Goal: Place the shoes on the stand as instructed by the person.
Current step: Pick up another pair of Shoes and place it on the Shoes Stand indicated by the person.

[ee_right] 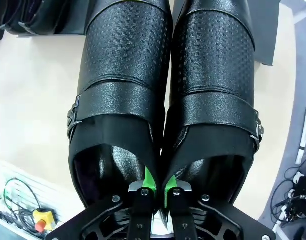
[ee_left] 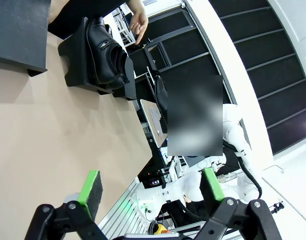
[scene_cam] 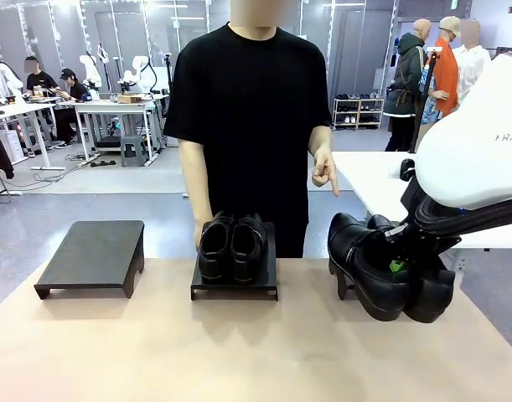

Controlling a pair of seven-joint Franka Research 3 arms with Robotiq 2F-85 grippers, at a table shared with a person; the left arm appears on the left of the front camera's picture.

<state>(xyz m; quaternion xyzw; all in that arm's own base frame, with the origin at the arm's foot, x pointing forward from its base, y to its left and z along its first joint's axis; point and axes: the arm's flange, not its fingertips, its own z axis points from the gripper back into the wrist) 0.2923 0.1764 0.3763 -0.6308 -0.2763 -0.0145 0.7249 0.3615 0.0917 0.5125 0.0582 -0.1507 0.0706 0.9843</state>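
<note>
The right claw (ee_right: 156, 192) pinches the inner walls of a glossy black buckled leather shoe pair (ee_right: 165, 95), tilted above the tan table (scene_cam: 155, 352). The left claw (ee_left: 150, 187) gapes empty.

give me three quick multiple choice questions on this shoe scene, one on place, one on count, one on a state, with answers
1. Where does the pair of shoes that no gripper holds sit?
A. on the middle stand
B. on the left stand
C. on the bare table

2. How many shoes does the right gripper hold?
A. one
B. two
C. none

3. How are the left gripper's jaws?
A. shut on a shoe
B. shut on nothing
C. open

Answers:
1 A: the free pair rests on the middle stand, while the left stand has nothing on it.
2 B: the right gripper pinches the touching inner walls of the buckled pair.
3 C: the left gripper has its green pads wide apart with nothing between them.
</note>
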